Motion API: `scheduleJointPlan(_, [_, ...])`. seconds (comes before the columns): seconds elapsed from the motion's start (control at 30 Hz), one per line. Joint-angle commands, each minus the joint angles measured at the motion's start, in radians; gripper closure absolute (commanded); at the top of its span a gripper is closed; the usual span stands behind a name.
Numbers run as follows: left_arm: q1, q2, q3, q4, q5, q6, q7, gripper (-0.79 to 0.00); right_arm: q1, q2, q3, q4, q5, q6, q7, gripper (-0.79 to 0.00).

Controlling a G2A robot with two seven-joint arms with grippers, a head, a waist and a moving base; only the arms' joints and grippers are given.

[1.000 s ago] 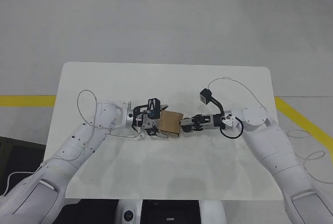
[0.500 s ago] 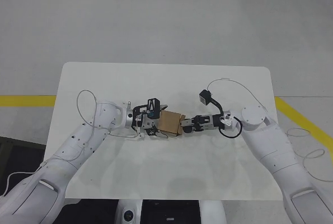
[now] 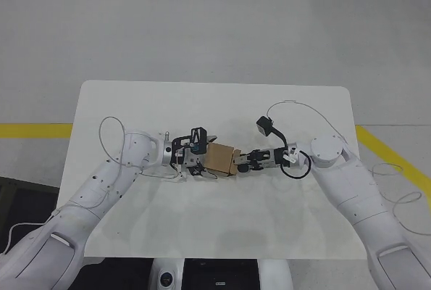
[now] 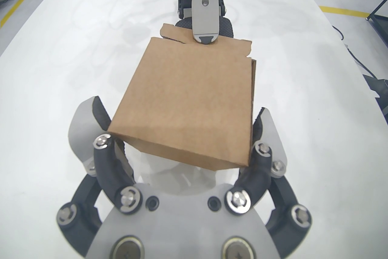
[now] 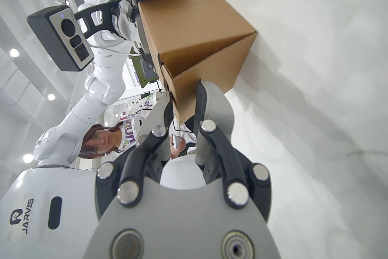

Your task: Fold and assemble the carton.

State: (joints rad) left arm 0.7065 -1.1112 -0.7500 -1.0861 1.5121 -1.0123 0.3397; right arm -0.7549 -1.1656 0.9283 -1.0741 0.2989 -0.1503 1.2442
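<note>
**Gripped at both ends, unfinished end toward the right arm**

Found the carton (image 3: pixel 221 159) near the middle of the table (image 3: pixel 128 101), held up clear of it; saw the left gripper (image 4: pixel 180 121) straddling one end, fingers (image 4: pixel 88 121) pressed against opposite side walls; saw the right gripper (image 5: pixel 183 99) at the other end, fingers (image 5: pixel 212 108) nipped shut on the edge of one cardboard panel; noted the long axis running straight from one gripper to the other, with the ragged flap and the still-gaping side facing the right; judged the right arm nearer to whichever fold was due, and the left merely bracing; expected any push along that axis to land squarely against the left fingers.
</note>
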Motion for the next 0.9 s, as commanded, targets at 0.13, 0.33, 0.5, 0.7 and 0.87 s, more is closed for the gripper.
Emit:
scheduleJointPlan(0.13, [0.0,0.0,0.0,-0.002,0.001,0.0,0.0,-0.785,0.009,-0.003,-0.007,-0.006,-0.009,0.01,-0.001,-0.114])
scheduleJointPlan(0.33, [-0.001,0.0,0.002,-0.004,0.001,0.0,0.001,-0.785,0.023,-0.007,-0.016,-0.015,-0.017,0.014,0.001,-0.111])
scheduleJointPlan(0.5, [-0.001,0.0,0.005,-0.008,-0.001,0.0,-0.001,-0.785,0.039,-0.013,-0.031,-0.016,-0.031,0.022,-0.002,-0.102])
scheduleJointPlan(0.7, [-0.002,0.0,0.007,-0.01,-0.001,0.0,-0.002,-0.785,0.058,-0.021,-0.049,-0.01,-0.038,0.023,-0.007,-0.126])
scheduleJointPlan(0.87, [-0.002,0.0,0.008,-0.004,-0.002,0.0,-0.003,-0.785,0.053,-0.021,-0.043,0.01,-0.028,0.011,-0.004,-0.172])
